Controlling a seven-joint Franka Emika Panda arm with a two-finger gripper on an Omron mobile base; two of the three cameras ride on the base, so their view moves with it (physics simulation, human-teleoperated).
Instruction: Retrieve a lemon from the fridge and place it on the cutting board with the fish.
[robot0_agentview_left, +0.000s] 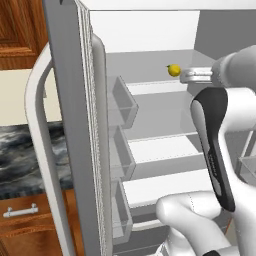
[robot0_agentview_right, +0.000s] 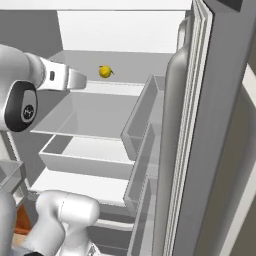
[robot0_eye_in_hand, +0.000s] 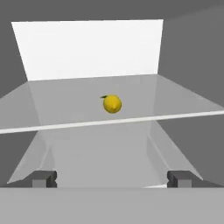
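The fridge (robot0_agentview_left: 70, 125) stands open, its white inside and glass shelves in view. A small yellow lemon (robot0_eye_in_hand: 112, 104) lies on the top glass shelf (robot0_eye_in_hand: 78, 105), set back from the shelf's front edge; both base views show the lemon (robot0_agentview_left: 174, 70) (robot0_agentview_right: 105, 72) too. My gripper (robot0_eye_in_hand: 112, 178) is open, its two dark fingertips (robot0_eye_in_hand: 43, 178) far apart, nothing between them. It points straight at the lemon from in front of the shelf and is well short of it. The gripper's hand (robot0_agentview_right: 75, 79) reaches in at top-shelf height. The cutting board and the fish are out of view.
Open fridge doors flank the arm: one door (robot0_agentview_left: 65, 150) with its long white handle (robot0_agentview_left: 37, 150) at left, the other door (robot0_agentview_right: 210, 150) at right. Door bins (robot0_agentview_left: 122, 105) (robot0_agentview_right: 145, 115) jut inward. Lower shelves (robot0_agentview_right: 80, 120) lie beneath. A dark marble counter (robot0_agentview_left: 25, 150) and wooden cabinets (robot0_agentview_left: 20, 220) stand left.
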